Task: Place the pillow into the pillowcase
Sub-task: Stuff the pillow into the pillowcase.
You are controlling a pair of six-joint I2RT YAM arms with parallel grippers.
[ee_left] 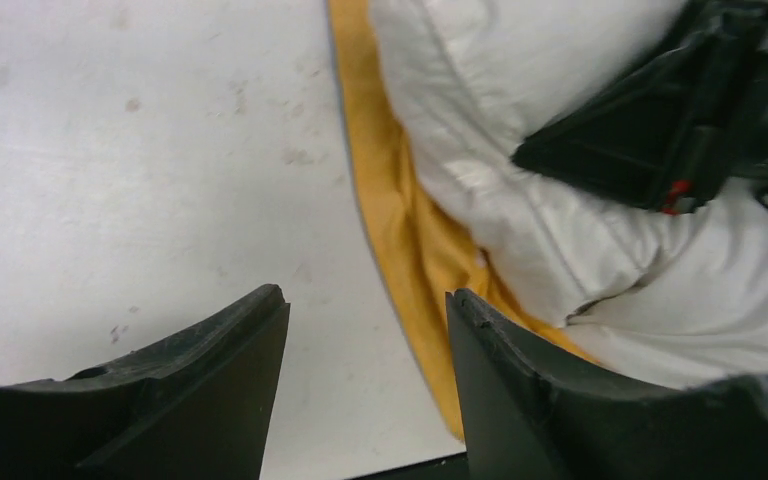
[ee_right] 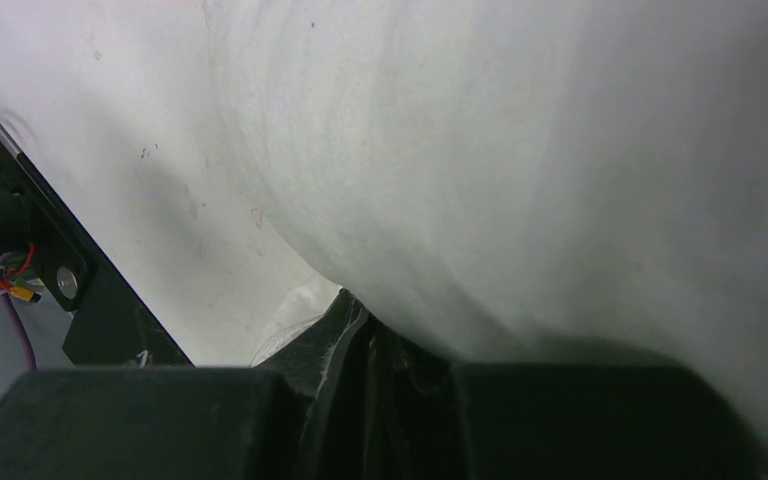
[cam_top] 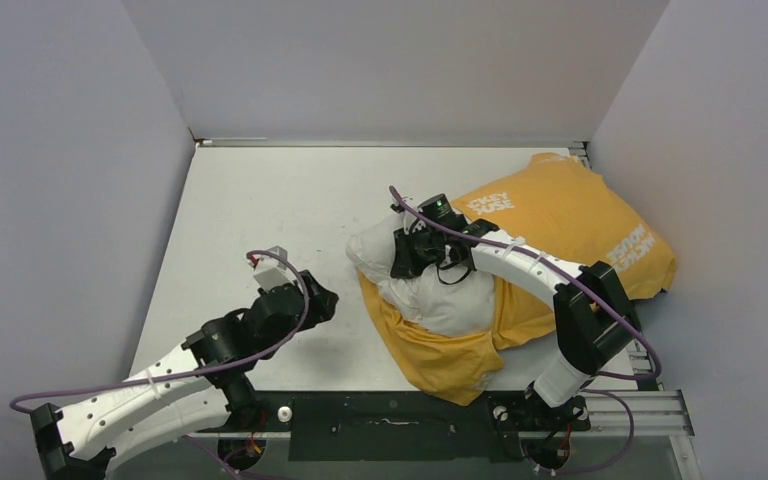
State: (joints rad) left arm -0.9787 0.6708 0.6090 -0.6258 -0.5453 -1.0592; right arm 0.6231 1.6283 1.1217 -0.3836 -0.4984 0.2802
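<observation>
The off-white pillow (cam_top: 438, 300) lies partly inside the orange-yellow pillowcase (cam_top: 570, 215), its left end sticking out of the case's open side. My right gripper (cam_top: 407, 255) rests on that exposed end and is shut on a pinch of the pillow (ee_right: 520, 170), whose fabric fills the right wrist view above the closed jaws (ee_right: 360, 325). My left gripper (cam_top: 325, 300) hovers over bare table just left of the case's lower flap. It is open with nothing between its fingers (ee_left: 368, 300). The pillowcase edge (ee_left: 400, 230) and pillow (ee_left: 520, 210) lie just beyond its right finger.
The white table (cam_top: 260, 200) is walled by grey panels on the left, back and right. A metal rail (cam_top: 390, 410) with the arm bases runs along the near edge. The right arm's gripper body (ee_left: 660, 130) shows in the left wrist view on top of the pillow.
</observation>
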